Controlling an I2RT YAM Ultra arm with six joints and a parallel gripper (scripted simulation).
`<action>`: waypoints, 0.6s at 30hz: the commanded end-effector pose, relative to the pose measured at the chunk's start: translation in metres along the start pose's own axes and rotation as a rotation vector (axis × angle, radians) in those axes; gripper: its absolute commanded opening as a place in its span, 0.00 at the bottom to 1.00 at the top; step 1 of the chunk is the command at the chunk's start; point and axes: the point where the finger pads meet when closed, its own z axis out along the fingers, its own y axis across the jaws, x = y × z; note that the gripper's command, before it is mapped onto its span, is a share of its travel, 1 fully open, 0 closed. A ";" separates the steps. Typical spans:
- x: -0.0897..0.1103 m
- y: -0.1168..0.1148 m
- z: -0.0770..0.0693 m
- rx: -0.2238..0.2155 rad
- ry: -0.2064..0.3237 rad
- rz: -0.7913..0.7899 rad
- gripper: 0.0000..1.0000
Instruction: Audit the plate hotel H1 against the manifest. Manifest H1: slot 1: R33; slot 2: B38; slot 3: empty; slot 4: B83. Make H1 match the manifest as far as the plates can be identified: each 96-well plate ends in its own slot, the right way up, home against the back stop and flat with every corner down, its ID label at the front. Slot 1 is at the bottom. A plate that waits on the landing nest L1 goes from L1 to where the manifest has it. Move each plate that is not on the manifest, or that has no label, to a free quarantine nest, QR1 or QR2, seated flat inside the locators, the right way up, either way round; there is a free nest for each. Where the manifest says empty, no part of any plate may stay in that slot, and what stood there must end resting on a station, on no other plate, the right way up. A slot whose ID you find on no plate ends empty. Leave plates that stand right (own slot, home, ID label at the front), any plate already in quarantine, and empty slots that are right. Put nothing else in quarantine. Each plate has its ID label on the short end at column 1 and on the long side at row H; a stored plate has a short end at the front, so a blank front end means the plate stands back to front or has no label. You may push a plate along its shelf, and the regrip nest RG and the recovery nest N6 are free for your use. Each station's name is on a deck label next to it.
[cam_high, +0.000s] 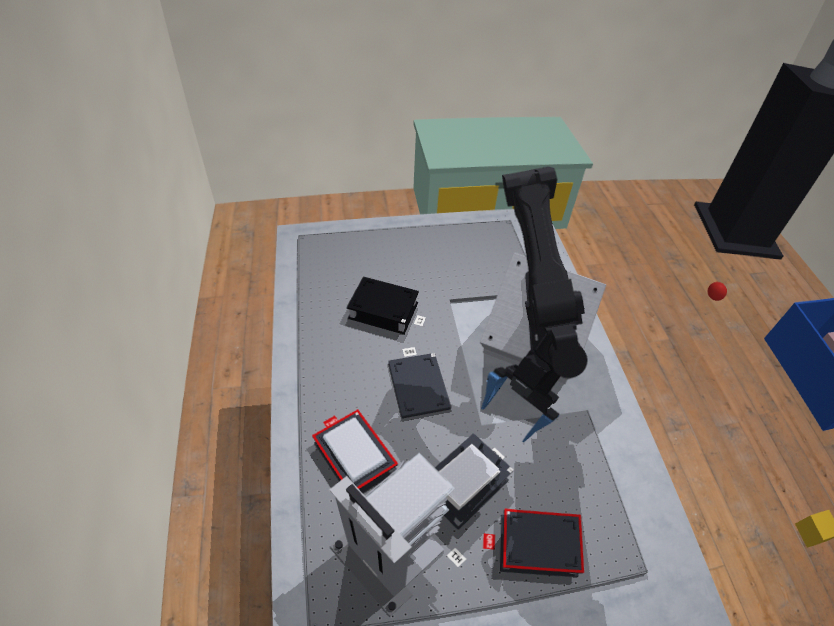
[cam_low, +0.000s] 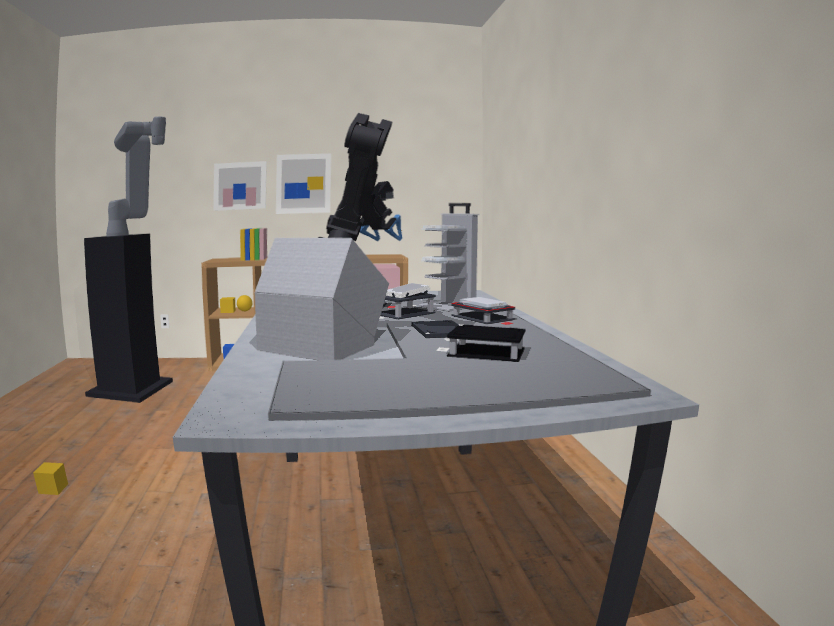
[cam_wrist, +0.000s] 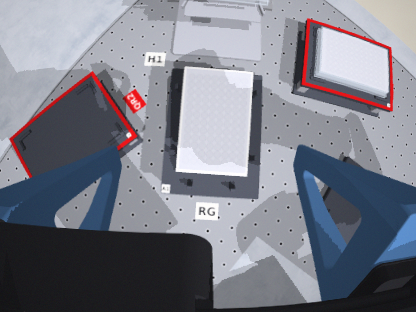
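The plate hotel H1 (cam_high: 363, 532) (cam_low: 464, 256) stands at the near end of the deck, with a white plate (cam_high: 410, 495) showing at its top. In front of it a white plate (cam_high: 468, 475) (cam_wrist: 215, 115) (cam_low: 407, 291) lies on the regrip nest RG (cam_high: 462, 518) (cam_wrist: 168, 148). Another white plate (cam_high: 353, 448) (cam_wrist: 351, 62) (cam_low: 483, 303) sits in a red-edged quarantine nest (cam_wrist: 306, 55). The other red-edged quarantine nest (cam_high: 542, 542) (cam_wrist: 67, 124) holds nothing. My gripper (cam_high: 508, 421) (cam_low: 380, 232) (cam_wrist: 207, 155) is open and empty, hanging well above the deck, a little short of the RG plate.
The black landing nest L1 (cam_high: 382, 303) (cam_low: 486, 333) and the flat dark nest N6 (cam_high: 417, 385) (cam_low: 434, 328) hold no plate. A large grey block (cam_low: 316, 303) stands at the arm's base. Deck labels H1 (cam_wrist: 155, 59) and RG (cam_wrist: 207, 211) show in the wrist view.
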 end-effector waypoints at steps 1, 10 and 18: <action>-0.014 0.011 0.001 -0.031 0.017 -0.070 1.00; -0.023 0.035 0.008 -0.097 0.083 -0.231 1.00; -0.030 0.058 0.013 -0.159 0.141 -0.373 1.00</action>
